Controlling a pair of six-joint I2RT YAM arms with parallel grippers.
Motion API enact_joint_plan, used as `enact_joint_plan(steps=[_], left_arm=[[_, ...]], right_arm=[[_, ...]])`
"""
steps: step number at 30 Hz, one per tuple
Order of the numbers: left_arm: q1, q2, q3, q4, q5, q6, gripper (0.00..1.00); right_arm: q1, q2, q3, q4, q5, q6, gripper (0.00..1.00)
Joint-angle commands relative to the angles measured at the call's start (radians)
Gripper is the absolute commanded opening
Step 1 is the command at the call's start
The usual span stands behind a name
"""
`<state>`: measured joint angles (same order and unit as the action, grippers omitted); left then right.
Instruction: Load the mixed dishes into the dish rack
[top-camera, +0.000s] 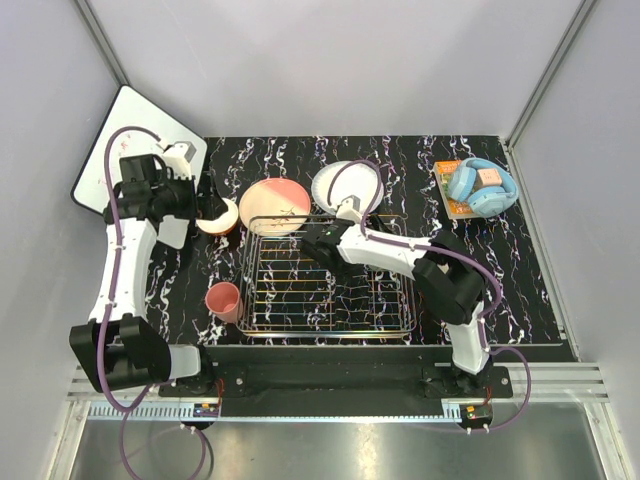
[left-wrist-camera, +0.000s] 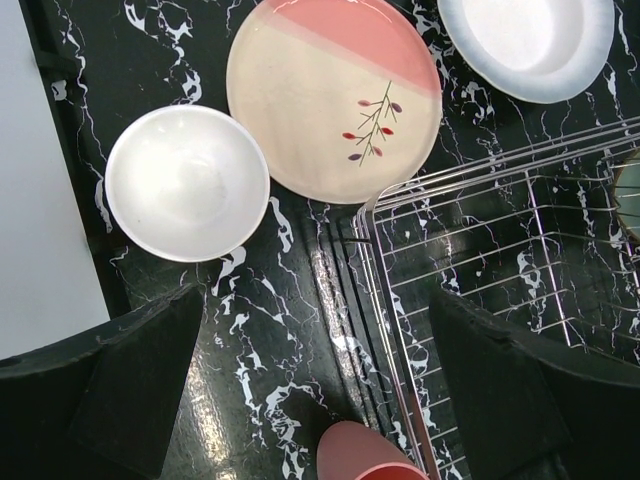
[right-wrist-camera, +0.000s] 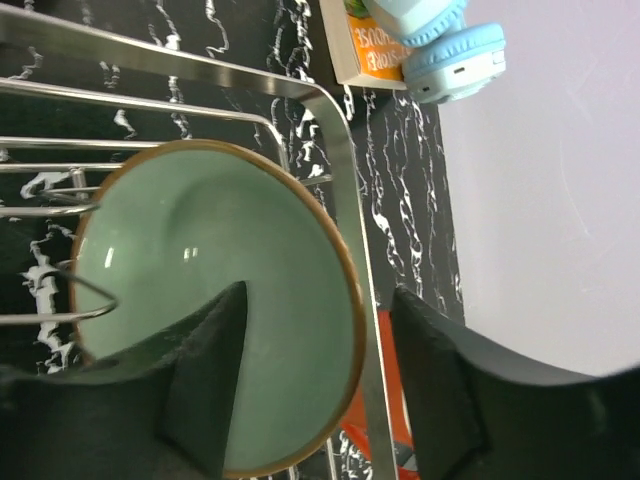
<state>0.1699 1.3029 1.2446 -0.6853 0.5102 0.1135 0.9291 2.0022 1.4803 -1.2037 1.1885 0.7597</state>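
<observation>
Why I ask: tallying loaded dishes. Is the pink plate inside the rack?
No, the pink plate lies flat on the table, just outside the corner of the rack.

Bright, even overhead light, soft shadows only; a glare streak on the glossy black tabletop (left-wrist-camera: 330, 300), small glints on the green bowl (right-wrist-camera: 230, 230), near foreground dark and slightly soft.

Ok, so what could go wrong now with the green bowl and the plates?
The right end effector has one finger inside the mint-green bowl and one outside its rim, so pulling away crookedly might catch the rim and tip the bowl in the dish rack. Also, the pink plate sits right at the rack's corner, so the open left end effector might bump the wires when reaching for it.
</observation>
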Motion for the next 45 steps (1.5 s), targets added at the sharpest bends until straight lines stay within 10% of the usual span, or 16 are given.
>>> enact_joint_plan(steps=[1,9,22,38,45], left_arm=[[0.006,0.005,-0.023,0.067,-0.016,0.020,0.99],[-0.056,0.024,-0.129,0.162,-0.129,0.067,0.97],[-0.210,0.150,-0.211,0.355,-0.495,0.195,0.91],[-0.245,0.317,-0.185,0.434,-0.575,0.195,0.87],[-0.253,0.387,-0.165,0.451,-0.588,0.186,0.67]], right_arm=[[0.028,-0.065,0.049,0.067,-0.009,-0.060,0.72],[0.033,-0.262,0.155,0.070,-0.066,-0.086,0.84],[0.022,-0.689,0.012,0.292,-0.036,-0.140,0.77],[-0.039,-0.715,-0.074,0.305,-0.073,-0.114,0.72],[-0.061,-0.718,-0.097,0.314,-0.081,-0.114,0.69]])
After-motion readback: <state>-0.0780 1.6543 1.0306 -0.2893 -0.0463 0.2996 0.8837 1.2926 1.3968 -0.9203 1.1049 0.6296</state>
